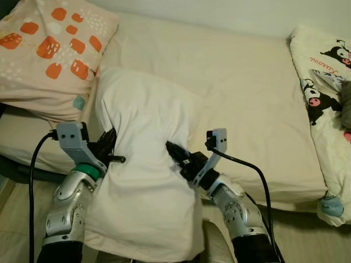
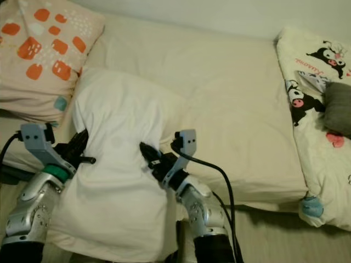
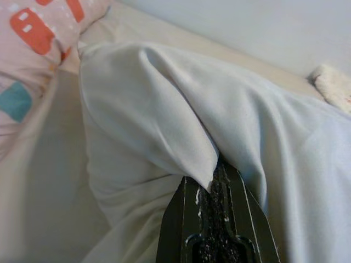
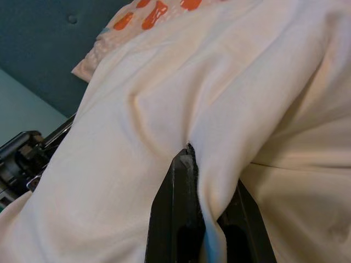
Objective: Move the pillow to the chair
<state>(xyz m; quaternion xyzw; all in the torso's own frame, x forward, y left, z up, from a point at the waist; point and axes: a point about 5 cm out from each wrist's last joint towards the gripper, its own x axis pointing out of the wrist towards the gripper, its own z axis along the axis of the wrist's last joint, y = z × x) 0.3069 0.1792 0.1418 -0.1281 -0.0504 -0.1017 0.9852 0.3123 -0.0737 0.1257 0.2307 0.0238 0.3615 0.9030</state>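
Both hands are clamped on the white pillow rn. The left hand has pinched a fold of the cover on its left side, fingers closed tight w/ fabric bunched between them. Right hand does the same on the right side, cloth squeezed between its fingers. The pillow is squashed in the middle where they grip, so it looks kinda hourglass shaped. Its top end is held up over the bed near the front edge, and the bottom half hangs down past that edge btw the two arms. At the bed's far left corner there's a pink pillow w/ orange blotches, just beside the white one. A cartoon-print blanket is bunched along the bed's right edge, well apart from the pillow.
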